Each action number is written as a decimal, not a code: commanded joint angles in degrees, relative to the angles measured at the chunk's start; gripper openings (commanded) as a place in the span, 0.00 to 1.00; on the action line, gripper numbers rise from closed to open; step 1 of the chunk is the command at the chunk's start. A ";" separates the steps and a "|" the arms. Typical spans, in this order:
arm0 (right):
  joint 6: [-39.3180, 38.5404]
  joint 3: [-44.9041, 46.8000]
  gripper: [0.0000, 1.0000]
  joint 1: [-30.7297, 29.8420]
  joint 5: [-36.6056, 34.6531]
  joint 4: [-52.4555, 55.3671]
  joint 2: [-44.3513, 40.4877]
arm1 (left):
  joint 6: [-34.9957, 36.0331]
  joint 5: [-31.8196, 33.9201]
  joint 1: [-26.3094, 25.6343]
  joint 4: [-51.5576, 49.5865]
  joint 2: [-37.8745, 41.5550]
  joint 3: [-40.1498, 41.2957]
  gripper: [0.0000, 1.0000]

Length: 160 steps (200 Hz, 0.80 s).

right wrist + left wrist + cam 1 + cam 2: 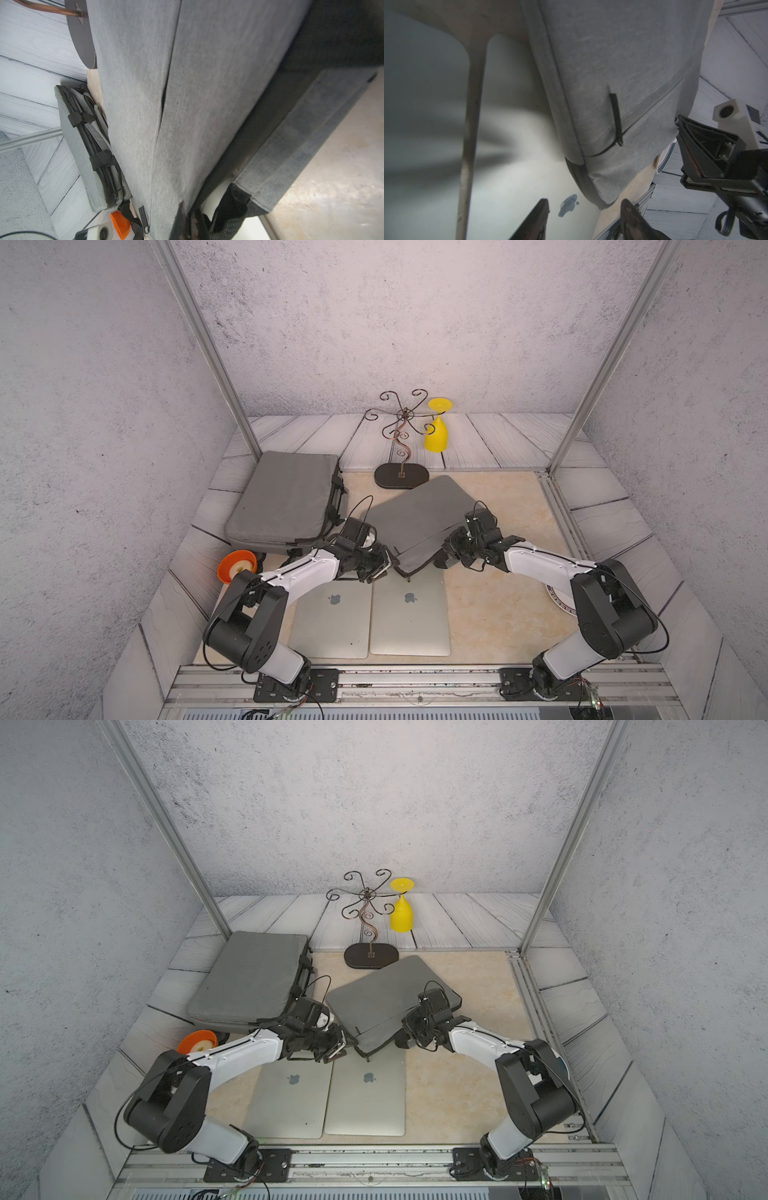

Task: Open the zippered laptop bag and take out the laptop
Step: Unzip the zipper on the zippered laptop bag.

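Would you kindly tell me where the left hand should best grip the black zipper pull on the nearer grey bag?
Probably its free end, pinched across the narrow width, since the slim zipper pull lies flat against the grey bag. Come from the bag's near corner, where the open left hand points.

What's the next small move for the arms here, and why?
Probably the right hand should lower the laptop bag and let go. It pinches the bag's raised near edge, two laptops already lie outside it, and the left hand is open, holding nothing.
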State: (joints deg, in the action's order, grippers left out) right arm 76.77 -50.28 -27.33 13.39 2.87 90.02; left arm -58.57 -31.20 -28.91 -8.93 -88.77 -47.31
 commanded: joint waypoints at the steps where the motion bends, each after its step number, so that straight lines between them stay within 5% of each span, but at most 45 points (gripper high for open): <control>1: 0.17 0.59 0.00 -0.64 0.98 0.13 -3.47 | -2.17 0.14 -0.49 4.14 -3.12 -2.03 0.55; 40: 0.40 1.29 0.00 -0.70 1.28 0.02 -3.88 | -3.72 -1.60 -0.81 7.28 -7.46 -4.97 0.44; 77: 0.48 2.45 0.00 -0.94 1.48 0.02 -4.27 | -3.34 -3.42 -0.89 6.86 -8.25 -6.99 0.06; 96: -2.08 1.81 0.00 -0.81 1.71 2.17 -4.59 | -1.74 -2.67 -0.89 3.82 -6.47 -7.98 0.00; 136: -21.17 -1.91 0.42 -1.33 0.13 13.32 -8.48 | -0.33 -3.59 -0.98 0.19 -5.64 -11.20 0.00; 160: -30.08 0.39 0.54 -1.39 -0.71 15.17 -13.49 | -0.10 -4.15 -0.98 -0.63 -5.51 -12.01 0.00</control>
State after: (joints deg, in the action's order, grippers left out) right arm 59.51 -51.03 -28.45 13.43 12.78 82.91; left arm -60.29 -34.02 -29.69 -9.39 -96.33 -57.08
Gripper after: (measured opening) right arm 0.496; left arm 0.087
